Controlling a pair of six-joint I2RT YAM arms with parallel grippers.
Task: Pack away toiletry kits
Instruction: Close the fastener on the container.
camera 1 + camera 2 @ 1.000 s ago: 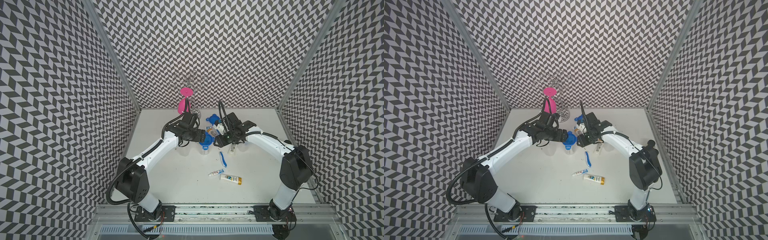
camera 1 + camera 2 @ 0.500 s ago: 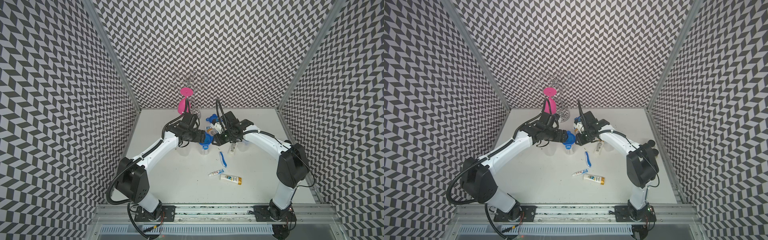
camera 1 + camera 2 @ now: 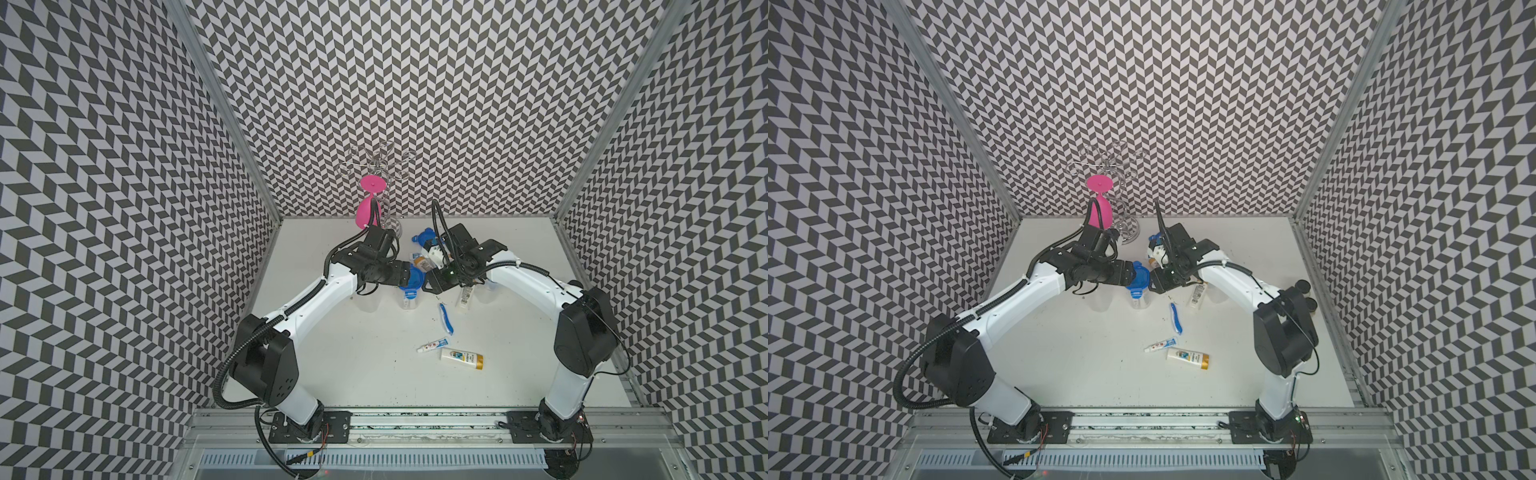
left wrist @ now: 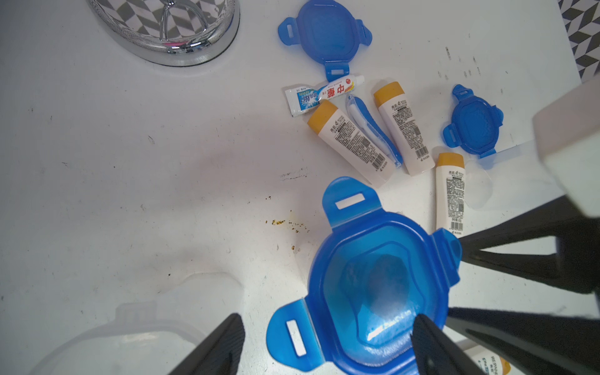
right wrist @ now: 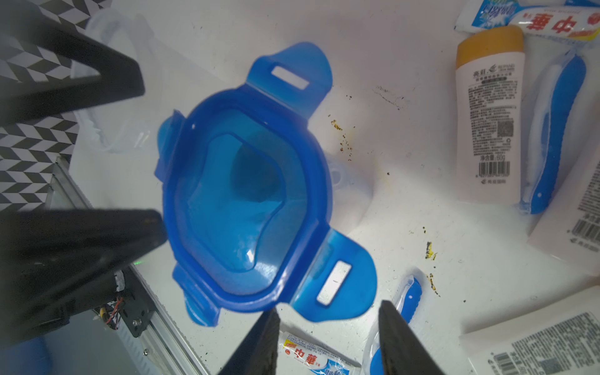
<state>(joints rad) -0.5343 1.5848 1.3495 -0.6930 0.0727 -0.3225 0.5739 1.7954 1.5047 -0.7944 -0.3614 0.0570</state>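
Three jars (image 4: 136,328), three lids (image 4: 324,32), four bottles (image 4: 402,130), two toothbrushes (image 4: 373,130), two toothpaste tubes (image 4: 324,92); capped jar (image 3: 1140,301) (mid-desk) between left gripper (image 4: 328,316) and right gripper (image 5: 329,308), fingers (image 5: 259,344) spread.

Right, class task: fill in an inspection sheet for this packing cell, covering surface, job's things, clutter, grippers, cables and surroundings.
Surface: white table, scuffed, yellow-brown crumbs mid-table.
Job's things: blue lid on a clear jar, two tabs flared; two loose lids; bottles, toothpaste tubes and toothbrushes lying loose.
Clutter: pink goblet upside down at the wire rack, at the rear.
Grippers: left gripper open at the lid's edge; right gripper open, tips by a lid tab.
Cables: black cables along both arms, one looping above the right wrist.
Surroundings: chevron walls, metal rail in front.
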